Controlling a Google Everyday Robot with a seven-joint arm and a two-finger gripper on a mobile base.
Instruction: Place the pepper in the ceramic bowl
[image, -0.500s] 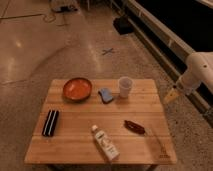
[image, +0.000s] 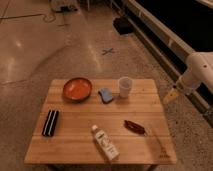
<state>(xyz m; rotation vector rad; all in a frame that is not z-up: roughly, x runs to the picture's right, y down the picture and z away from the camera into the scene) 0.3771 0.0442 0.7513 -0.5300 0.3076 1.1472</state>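
Note:
The pepper (image: 134, 127), small, slim and dark red, lies on the wooden table (image: 75, 142) at the front right. The ceramic bowl (image: 77, 89), orange-red inside with a darker rim, sits at the back left of the table. My gripper (image: 171, 96) hangs at the end of the white arm (image: 198, 71), off the table's right edge, above the floor, to the right of and behind the pepper. It holds nothing that I can see.
A translucent white cup (image: 124, 86) and a blue sponge (image: 105, 95) stand near the table's back middle. A white bottle (image: 104, 142) lies at the front centre. A black flat object (image: 50, 122) lies at the left. A dark ledge (image: 165, 35) runs along the right.
The gripper and arm stay at about the same place beside the table's right edge. The things on the table have not moved.

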